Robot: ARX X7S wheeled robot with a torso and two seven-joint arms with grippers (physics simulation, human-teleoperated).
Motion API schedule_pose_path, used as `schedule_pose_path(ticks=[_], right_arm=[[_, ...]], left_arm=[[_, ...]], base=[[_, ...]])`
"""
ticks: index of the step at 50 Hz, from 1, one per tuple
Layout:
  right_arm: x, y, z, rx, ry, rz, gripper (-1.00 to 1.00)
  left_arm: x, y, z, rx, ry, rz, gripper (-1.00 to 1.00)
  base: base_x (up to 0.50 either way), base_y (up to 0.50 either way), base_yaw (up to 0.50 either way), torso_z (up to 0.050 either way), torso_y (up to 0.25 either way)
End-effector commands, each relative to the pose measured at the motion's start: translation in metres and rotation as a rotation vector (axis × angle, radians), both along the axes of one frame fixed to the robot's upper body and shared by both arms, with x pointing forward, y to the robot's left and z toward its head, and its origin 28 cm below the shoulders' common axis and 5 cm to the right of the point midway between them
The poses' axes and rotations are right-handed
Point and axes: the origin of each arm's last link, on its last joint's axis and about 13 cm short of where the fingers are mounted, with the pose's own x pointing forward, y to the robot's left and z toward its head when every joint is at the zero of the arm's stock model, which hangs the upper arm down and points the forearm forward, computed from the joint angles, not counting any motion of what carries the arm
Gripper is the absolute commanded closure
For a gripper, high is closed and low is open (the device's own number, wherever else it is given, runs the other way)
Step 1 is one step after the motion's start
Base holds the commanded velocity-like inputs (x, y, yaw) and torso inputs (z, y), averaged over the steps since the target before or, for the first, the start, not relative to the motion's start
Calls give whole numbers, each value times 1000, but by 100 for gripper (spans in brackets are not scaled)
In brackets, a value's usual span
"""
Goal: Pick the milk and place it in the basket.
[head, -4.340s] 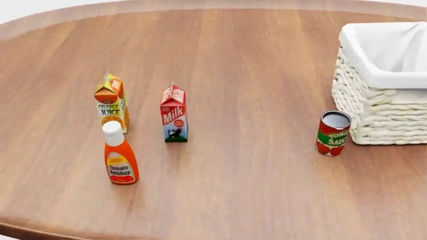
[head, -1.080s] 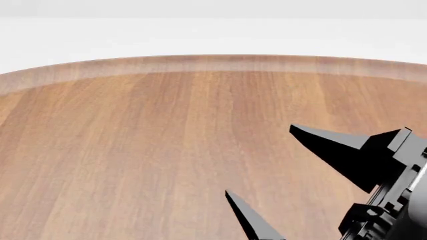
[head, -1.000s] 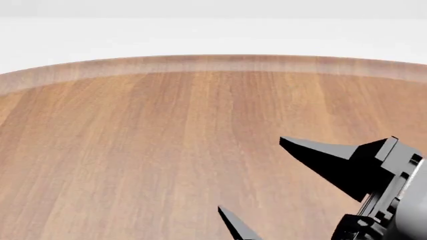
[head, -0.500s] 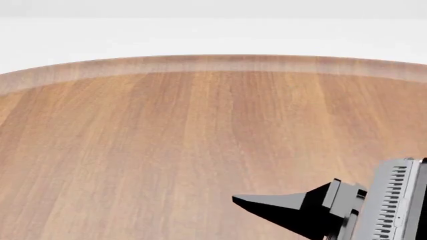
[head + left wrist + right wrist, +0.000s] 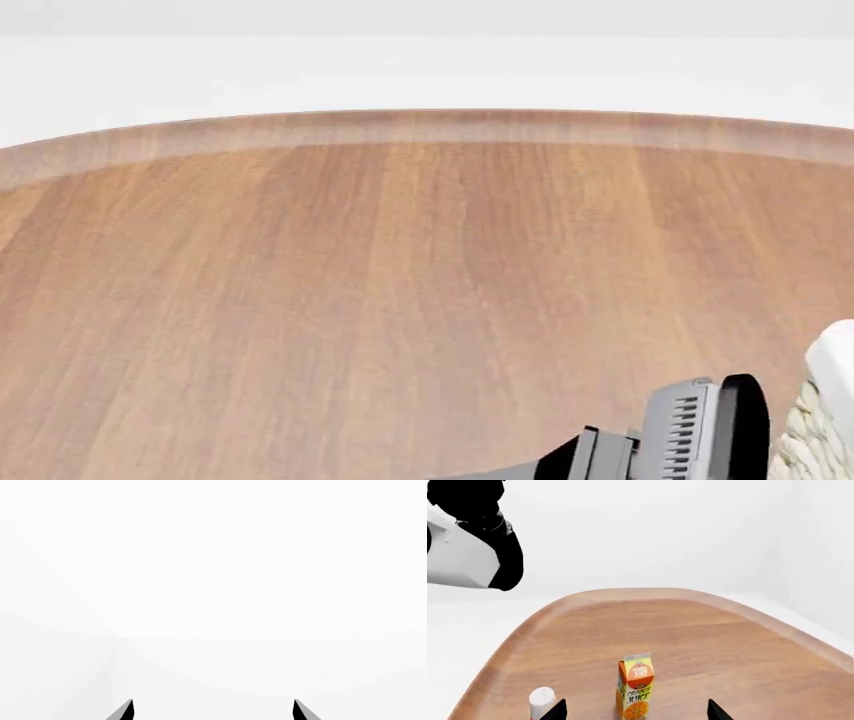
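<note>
The milk is out of view in every frame. A corner of the basket (image 5: 838,365), white cloth over cream wicker, peeks in at the head view's right edge. Just left of it, the right arm's grey and black wrist (image 5: 687,430) sits low at the bottom edge, its fingers mostly cut off. In the right wrist view my right gripper (image 5: 637,711) is open, with only the two black fingertips showing and nothing held between them. My left gripper (image 5: 213,711) is open too, facing plain white background.
Beyond the right gripper an orange juice carton (image 5: 636,685) stands on the round wooden table (image 5: 707,645), with a bottle's white cap (image 5: 542,699) beside it. The left arm (image 5: 467,540) is out of the head view. The table's far edge (image 5: 427,128) curves across the head view.
In the head view the right gripper has turned and sunk toward the bottom edge, so its fingers have left the frame. The basket's corner now shows behind it.
</note>
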Motion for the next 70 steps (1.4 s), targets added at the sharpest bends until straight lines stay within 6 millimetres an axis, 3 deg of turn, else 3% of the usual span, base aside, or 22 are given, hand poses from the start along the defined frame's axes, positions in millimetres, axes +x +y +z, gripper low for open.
schedule_pose_path(ticks=[1, 40, 70], right_arm=[[0, 2, -9, -19, 37, 14, -100], [6, -5, -40, -93, 169, -50, -100], [37, 4, -59, -106, 174, -93, -100]], left_arm=[[-1, 2, 0, -8, -21, -1, -100], [-1, 2, 1, -10, -23, 1, -100], [-1, 3, 0, -14, -20, 1, -100]], base=[[0, 0, 0, 0, 0], [0, 0, 0, 0, 0], [0, 0, 0, 0, 0]])
